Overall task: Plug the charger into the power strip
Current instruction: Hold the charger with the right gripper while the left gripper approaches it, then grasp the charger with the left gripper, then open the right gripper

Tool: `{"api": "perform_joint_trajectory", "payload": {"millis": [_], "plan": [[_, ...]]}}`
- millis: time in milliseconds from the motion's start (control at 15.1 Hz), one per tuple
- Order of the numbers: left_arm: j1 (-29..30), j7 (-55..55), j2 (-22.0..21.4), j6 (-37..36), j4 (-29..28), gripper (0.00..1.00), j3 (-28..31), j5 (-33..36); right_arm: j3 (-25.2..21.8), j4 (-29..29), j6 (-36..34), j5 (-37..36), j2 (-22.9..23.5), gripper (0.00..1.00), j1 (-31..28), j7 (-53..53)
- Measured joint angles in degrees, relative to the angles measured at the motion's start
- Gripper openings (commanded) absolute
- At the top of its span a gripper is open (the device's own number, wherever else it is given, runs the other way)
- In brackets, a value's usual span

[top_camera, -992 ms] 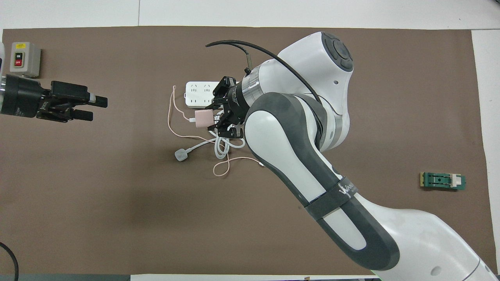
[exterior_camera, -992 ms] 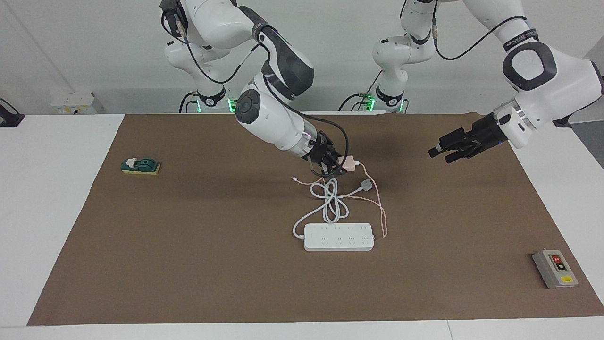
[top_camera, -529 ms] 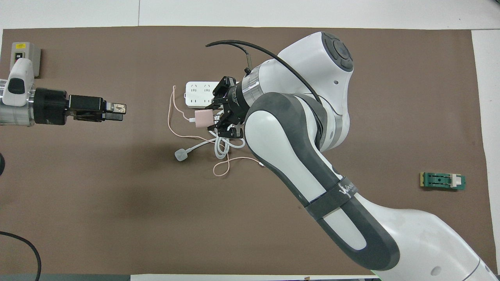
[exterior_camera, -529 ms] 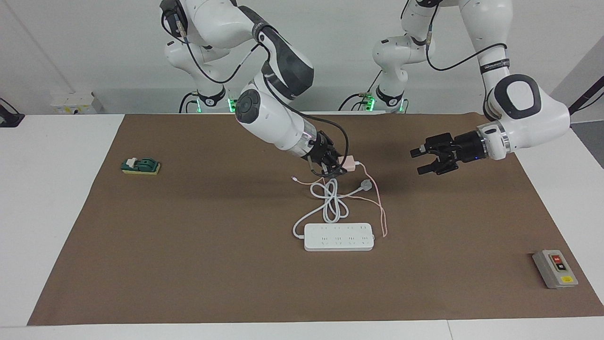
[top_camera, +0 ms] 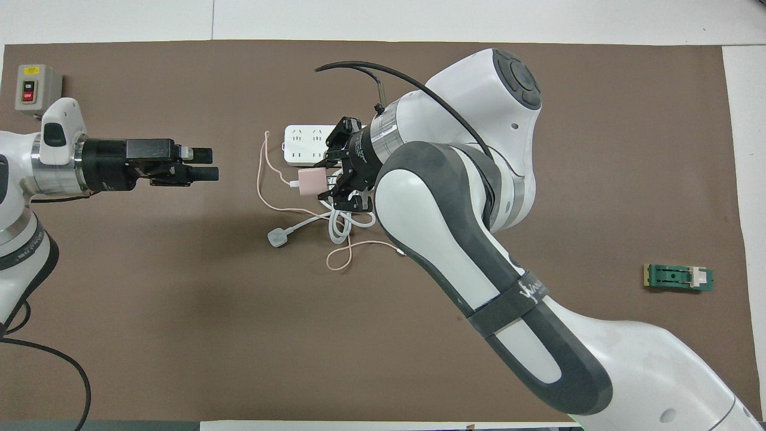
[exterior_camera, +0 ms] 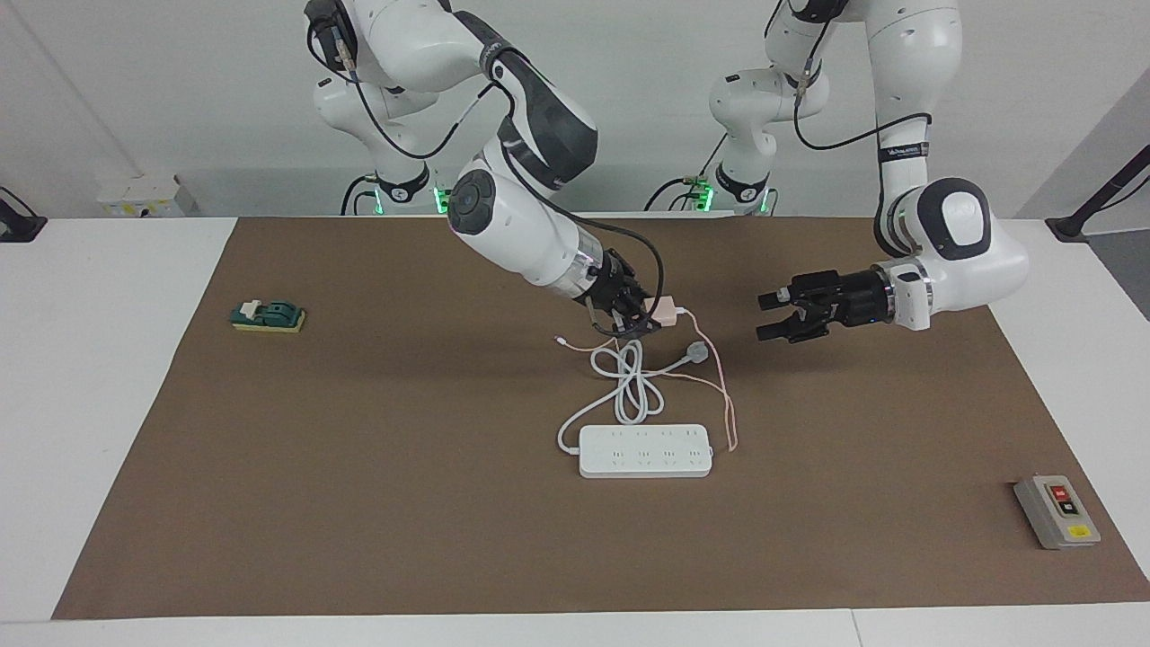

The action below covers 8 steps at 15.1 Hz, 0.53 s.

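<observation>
**Charger lifted, not yet plugged in**

The table (exterior_camera: 108, 404) carries a wide brown mat (exterior_camera: 359, 503), and every task item sits near the mat's middle. Judging by how things lie, the task is partly done: the charger is in a grip, but lining up and pushing in are both left to do.

The right arm reaches in from its own end, and the right gripper (exterior_camera: 640, 316) has its jaws closed on the small pale pink cube-shaped charger (exterior_camera: 665, 312), holding it above the mat over the coiled cords. Its thin pink cable (exterior_camera: 724, 395) trails down to the mat and loops past the end of the strip.

The long flat white power strip (exterior_camera: 645, 451) lies flat with its sockets facing up, nearer the mat's edge that is farthest from the robots, well apart from the charger. No plug sits in any socket that shows.

The left gripper (exterior_camera: 773, 316) hovers over bare mat, toward the left arm's end of the table, with its jaws wide and empty, pointing at the charger.

Possible obstacles: the strip's thick white cord (exterior_camera: 629, 386) is looped between the charger and the strip, ending in a round white plug (exterior_camera: 695, 351), and the pink cable could snag there.

Well clear are a grey box with a red switch and a yellow label (exterior_camera: 1057, 510) near 1 corner and a small green and yellow block (exterior_camera: 268, 316) toward the right arm's end.
</observation>
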Motion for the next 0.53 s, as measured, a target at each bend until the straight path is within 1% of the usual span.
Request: {"api": "perform_joint_trajectory", "payload": {"millis": [66, 265, 529], "plan": [[-0.84, 0.01, -0.02, 0.01, -0.32, 1.0, -0.07, -0.53, 0.0, 0.0, 0.0, 0.0, 0.0, 0.0, 0.0, 0.0], [-2.8, 0.0, -0.47, 0.03, -2.3, 1.0, -0.11, -6.7, 0.0, 0.0, 0.07, 0.03, 0.03, 0.0, 0.0, 0.0], [-4.42, 0.0, -1.65, 0.35, -5.19, 1.0, -0.07, -12.01, 0.0, 0.01, 0.1, 0.07, 0.04, 0.0, 0.0, 0.0]]}}
